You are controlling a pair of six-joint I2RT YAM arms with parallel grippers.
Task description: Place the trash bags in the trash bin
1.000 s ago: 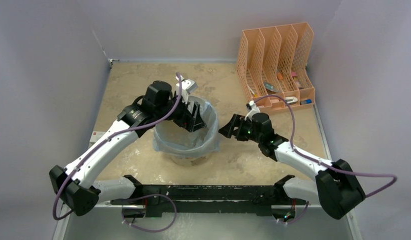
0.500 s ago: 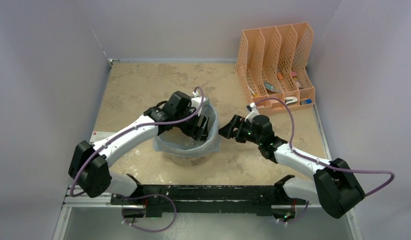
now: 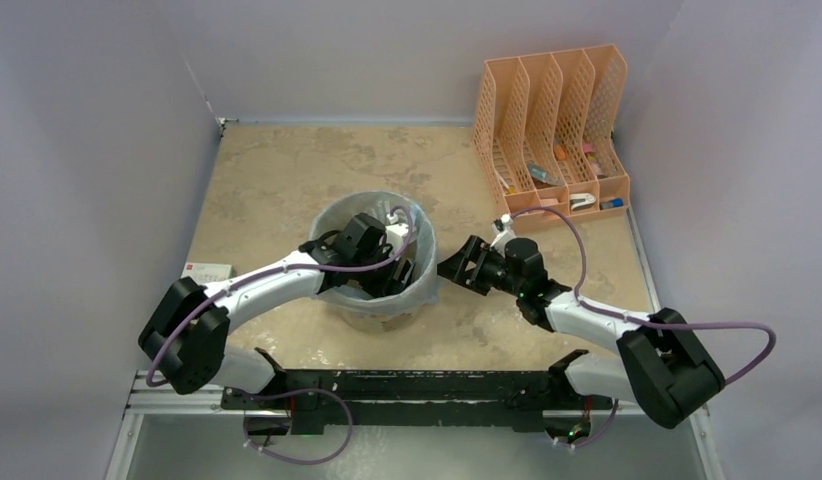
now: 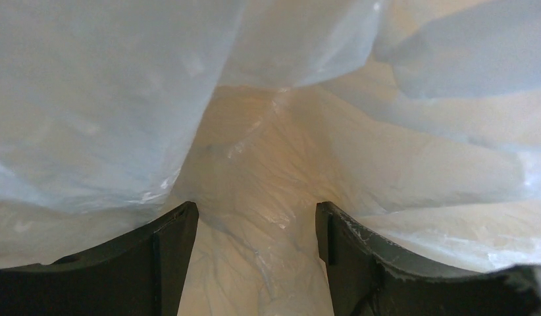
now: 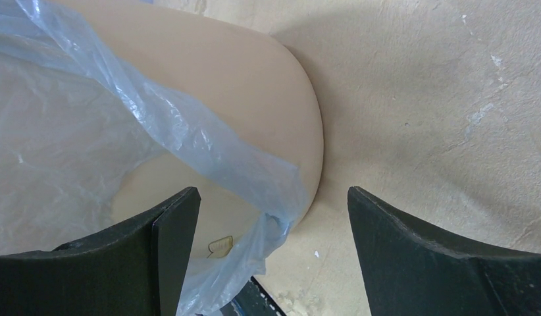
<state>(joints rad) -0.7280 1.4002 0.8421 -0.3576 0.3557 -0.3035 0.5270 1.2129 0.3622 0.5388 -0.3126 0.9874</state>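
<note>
The cream trash bin (image 3: 372, 320) stands mid-table with the pale-blue translucent trash bag (image 3: 327, 228) lining it, the bag's edge folded over the rim. My left gripper (image 3: 391, 274) reaches down inside the bin. In the left wrist view its jaws (image 4: 257, 217) stand apart, with crinkled bag film (image 4: 268, 158) ahead of and between them, not clamped. My right gripper (image 3: 450, 265) hovers just outside the bin's right side, open. In the right wrist view the bag's hanging edge (image 5: 255, 171) and the bin wall (image 5: 255, 85) lie between the right gripper's (image 5: 273, 197) spread fingers.
An orange mesh file organizer (image 3: 552, 130) with small items stands at the back right. A small white and red box (image 3: 207, 270) lies at the table's left edge. Grey walls close in the left, back and right sides.
My left gripper has swung from above the bin's far rim down into the bin, and its jaws have narrowed. The right gripper has barely moved.
</note>
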